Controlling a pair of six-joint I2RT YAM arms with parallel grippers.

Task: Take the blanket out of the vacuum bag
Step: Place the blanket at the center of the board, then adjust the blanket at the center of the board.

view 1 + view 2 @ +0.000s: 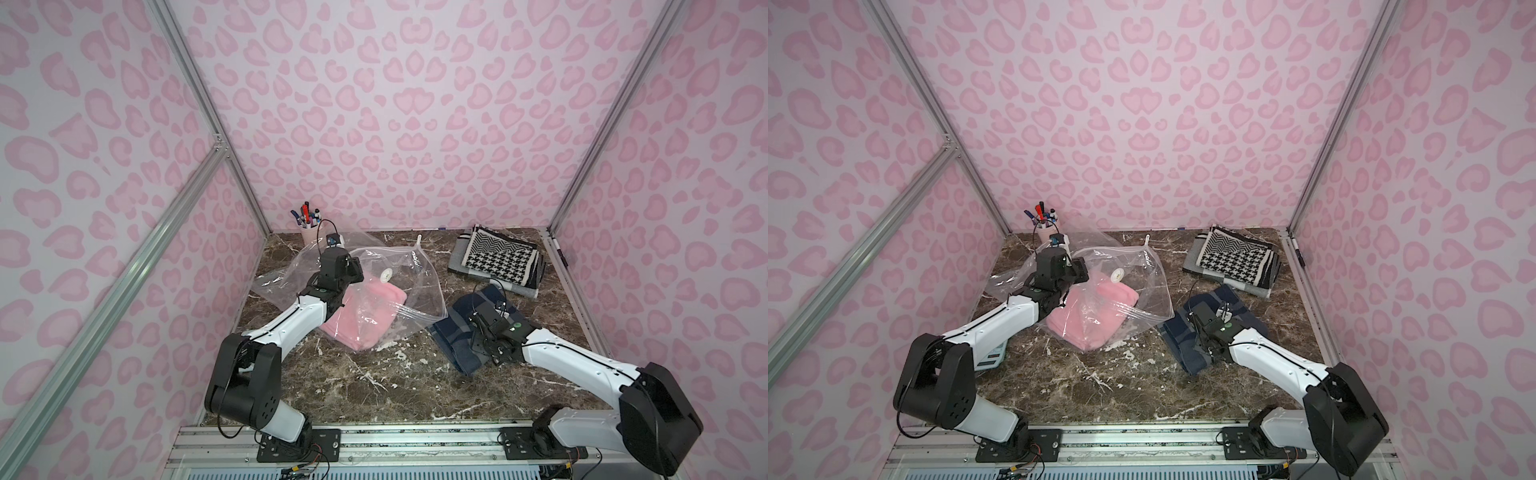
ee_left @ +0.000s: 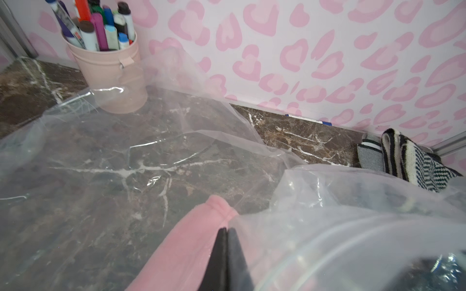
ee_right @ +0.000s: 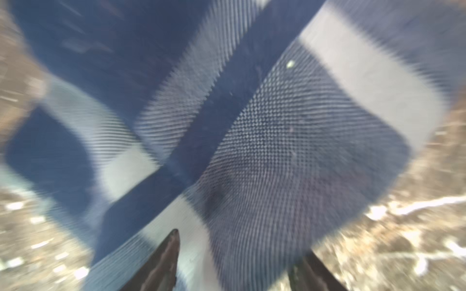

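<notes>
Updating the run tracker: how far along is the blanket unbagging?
Looks done: a navy checked blanket lies on the table outside the vacuum bag, the right gripper open above it. In hand: the left gripper is shut at the bag's edge beside the pink blanket; which it pinches is unclear. Left: the pink blanket sits inside the film and needs pulling out.

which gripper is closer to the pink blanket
Left. The left gripper sits shut at the edge of the pink blanket; the right gripper hangs open over the navy plaid blanket, off to the side.
</notes>
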